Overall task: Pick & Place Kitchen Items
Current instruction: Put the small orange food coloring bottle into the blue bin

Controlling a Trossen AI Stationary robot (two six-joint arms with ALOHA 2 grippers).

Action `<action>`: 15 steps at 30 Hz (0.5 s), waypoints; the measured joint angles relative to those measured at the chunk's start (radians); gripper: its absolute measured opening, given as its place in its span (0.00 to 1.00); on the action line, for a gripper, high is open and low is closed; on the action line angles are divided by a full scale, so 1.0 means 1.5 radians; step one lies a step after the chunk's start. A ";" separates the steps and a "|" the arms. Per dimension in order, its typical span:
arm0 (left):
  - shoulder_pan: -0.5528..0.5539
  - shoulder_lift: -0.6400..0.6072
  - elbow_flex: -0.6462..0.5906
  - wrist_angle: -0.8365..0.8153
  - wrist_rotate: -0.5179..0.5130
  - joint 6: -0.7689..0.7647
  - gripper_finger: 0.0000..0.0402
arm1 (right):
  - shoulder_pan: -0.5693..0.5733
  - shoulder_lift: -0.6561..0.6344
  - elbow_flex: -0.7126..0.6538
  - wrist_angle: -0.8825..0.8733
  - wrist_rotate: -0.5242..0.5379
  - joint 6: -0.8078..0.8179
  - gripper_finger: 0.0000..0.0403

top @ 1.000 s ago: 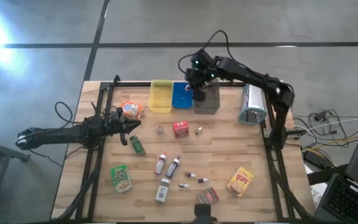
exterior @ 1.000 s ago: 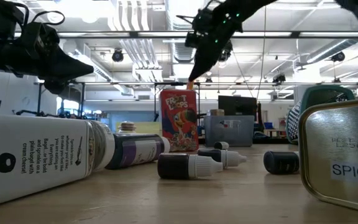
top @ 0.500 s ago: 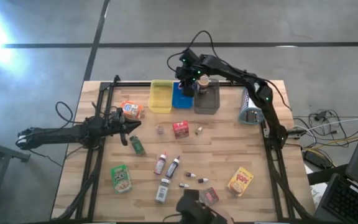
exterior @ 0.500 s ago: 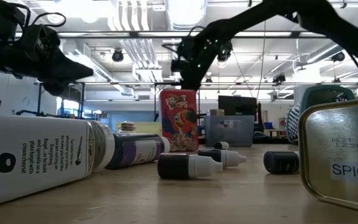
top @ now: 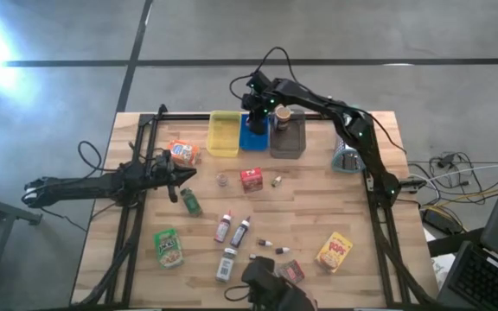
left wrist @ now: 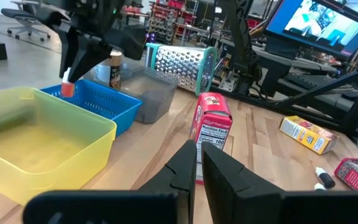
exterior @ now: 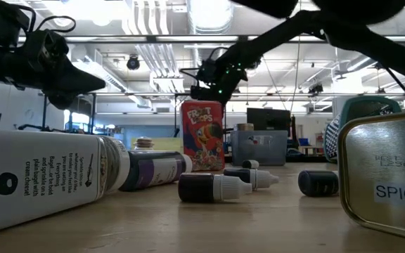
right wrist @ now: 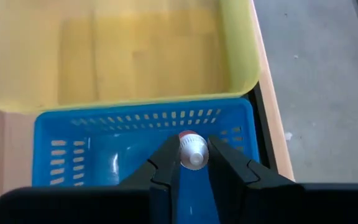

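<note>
My right gripper [top: 255,118] hovers over the blue tray [top: 252,136], shut on a small bottle with a white cap and an orange-red band [right wrist: 192,151]. In the left wrist view this bottle [left wrist: 68,89] pokes out below the right gripper's fingers. My left gripper [top: 185,178] waits shut near the table's left side, with the red box [left wrist: 211,127] ahead of it. A brown cup [top: 283,117] stands in the grey tray [top: 289,143]. Pouches [top: 182,152] [top: 169,247] [top: 334,251] and slim bottles [top: 223,227] [top: 241,231] lie on the table. My right gripper pinches the small bottle between its two fingers [right wrist: 166,163], coming from above and pointing down. The white-capped end [right wrist: 193,157] shows between the fingertips. The bottle is lifted clear, above the inside of the blue tray.
The yellow tray [top: 223,134] sits left of the blue one. A metal grater [top: 350,152] lies by the table's right edge. A green bottle [top: 190,202], a small jar [top: 222,180], tiny vials [top: 271,247] and a spice tin [top: 290,272] lie scattered on the near half.
My right gripper has moved toward the table's left, from the grey tray's edge to above the blue tray, carrying the small bottle along. My left arm has kept still.
</note>
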 joint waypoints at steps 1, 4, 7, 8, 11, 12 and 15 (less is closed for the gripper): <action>0.000 0.000 0.000 0.000 0.000 0.000 0.08 | 0.000 0.002 0.000 0.001 0.001 0.001 0.15; 0.000 0.000 0.000 0.000 0.000 0.000 0.08 | -0.001 0.011 0.000 0.008 0.001 0.011 0.15; 0.000 0.000 0.000 0.000 0.000 0.000 0.08 | -0.003 0.020 -0.001 0.017 0.001 0.024 0.15; 0.000 0.000 0.000 0.000 0.000 0.000 0.08 | -0.003 0.022 -0.001 0.020 0.002 0.027 0.15; 0.000 0.000 0.000 0.000 0.000 0.000 0.08 | -0.003 0.024 -0.004 0.031 0.004 0.033 0.15; 0.000 0.000 0.000 0.000 0.000 0.000 0.08 | -0.003 0.024 -0.004 0.035 0.004 0.033 0.15; 0.000 0.000 0.000 0.000 0.000 0.000 0.08 | -0.004 0.024 -0.004 0.046 0.005 0.042 0.15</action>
